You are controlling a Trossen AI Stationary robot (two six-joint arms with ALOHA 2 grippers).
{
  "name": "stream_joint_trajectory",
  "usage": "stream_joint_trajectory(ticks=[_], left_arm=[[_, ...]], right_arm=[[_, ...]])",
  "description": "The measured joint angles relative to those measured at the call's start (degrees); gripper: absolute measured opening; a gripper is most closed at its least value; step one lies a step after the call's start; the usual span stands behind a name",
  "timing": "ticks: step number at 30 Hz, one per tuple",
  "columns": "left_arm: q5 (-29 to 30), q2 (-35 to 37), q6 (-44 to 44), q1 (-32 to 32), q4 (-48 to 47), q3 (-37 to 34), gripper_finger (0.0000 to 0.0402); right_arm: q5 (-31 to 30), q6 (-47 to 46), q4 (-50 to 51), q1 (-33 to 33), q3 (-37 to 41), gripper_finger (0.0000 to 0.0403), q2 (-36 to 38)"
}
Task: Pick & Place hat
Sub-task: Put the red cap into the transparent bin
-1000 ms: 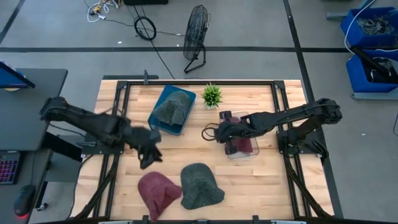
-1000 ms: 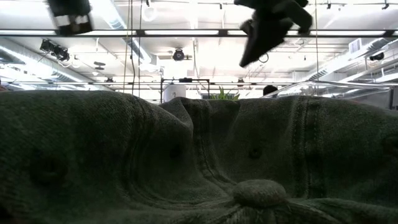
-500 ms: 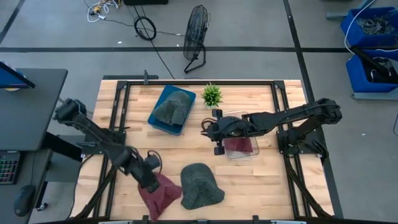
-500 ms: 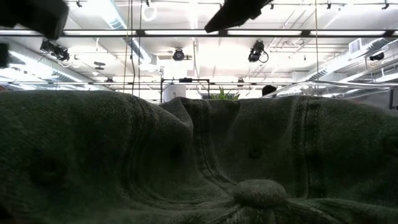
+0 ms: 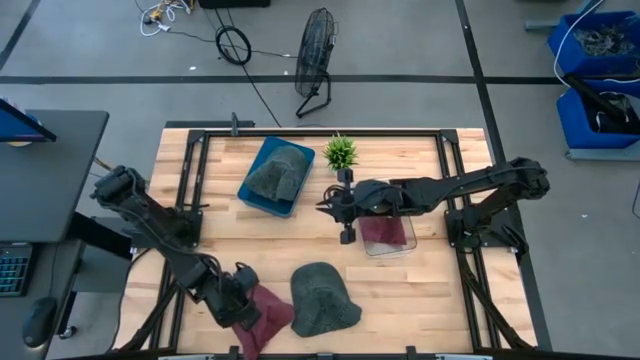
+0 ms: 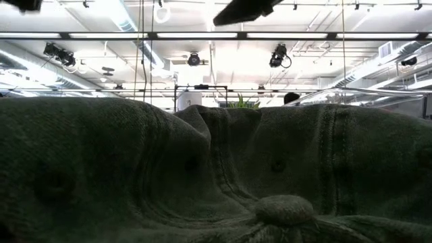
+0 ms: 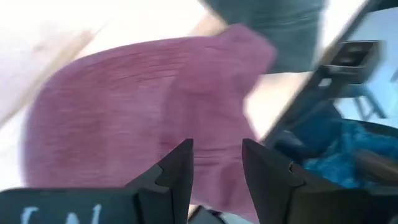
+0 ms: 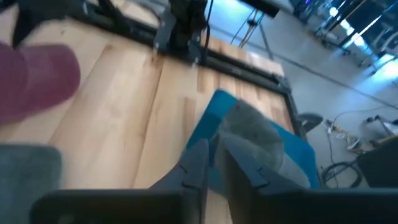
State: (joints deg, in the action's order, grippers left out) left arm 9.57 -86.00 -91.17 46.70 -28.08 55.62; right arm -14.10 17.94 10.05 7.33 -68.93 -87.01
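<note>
The left arm reached down toward the front of the wooden table (image 5: 420, 290). Its left gripper (image 5: 243, 309) was right over the maroon hat (image 5: 262, 312), at the hat's left side. In the left wrist view the two dark fingers (image 7: 180, 171) stood apart with a gap between them, and the maroon hat filled the space in front of them. The fingers held nothing.

The right arm stretched from the right side across the middle of the table. Its right gripper (image 5: 340, 205) hung above the bare wood, between the two bins. In the right wrist view its fingers (image 8: 198, 163) were close together with only a thin gap, and nothing was between them.

A dark green hat (image 5: 322, 298) lay at the front of the table, touching the maroon hat to its left. In the low view this green hat filled more than half of the picture, and the ceiling lights showed above it.

A blue bin (image 5: 272, 176) sat at the back left of the table with a grey-green hat (image 5: 274, 175) inside it. A clear bin (image 5: 388, 235) sat just right of the right gripper, with something dark red (image 5: 390, 233) in it. A small green plant (image 5: 341, 152) stood between the bins at the back. A black fan (image 5: 314, 60) stood on the floor behind the table.
</note>
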Motion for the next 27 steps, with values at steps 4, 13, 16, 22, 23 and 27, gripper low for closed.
stream_joint_trajectory(ticks=[4,13,16,22,23,27], left_arm=[[0.7,-0.2,0.3,0.2,-0.1,0.7,0.0139],[-6.7,-6.9,-2.9,1.3,-0.4,0.8,0.0139],[-6.7,-8.9,-1.3,1.3,-0.4,0.8,0.0139],[-4.2,-9.6,1.6,0.2,-4.9,0.8,0.0116],[-4.0,-9.5,1.7,0.0,-5.4,0.8,0.0105],[-4.0,-8.6,3.9,-0.8,-6.0,0.7,0.0039]], right_arm=[[0.1,-2.6,1.8,-0.2,0.0,0.0086,-1.4],[-0.4,-2.5,0.8,-0.5,0.0,0.0158,-5.3],[-0.4,-2.5,0.9,-0.6,0.0,0.0169,-5.5],[-0.4,0.0,-0.3,-0.6,0.0,0.0173,-5.4],[-0.4,0.4,-0.6,-0.6,0.0,0.0171,-5.4],[1.0,0.6,-0.7,-0.6,0.0,0.016,-5.4]])
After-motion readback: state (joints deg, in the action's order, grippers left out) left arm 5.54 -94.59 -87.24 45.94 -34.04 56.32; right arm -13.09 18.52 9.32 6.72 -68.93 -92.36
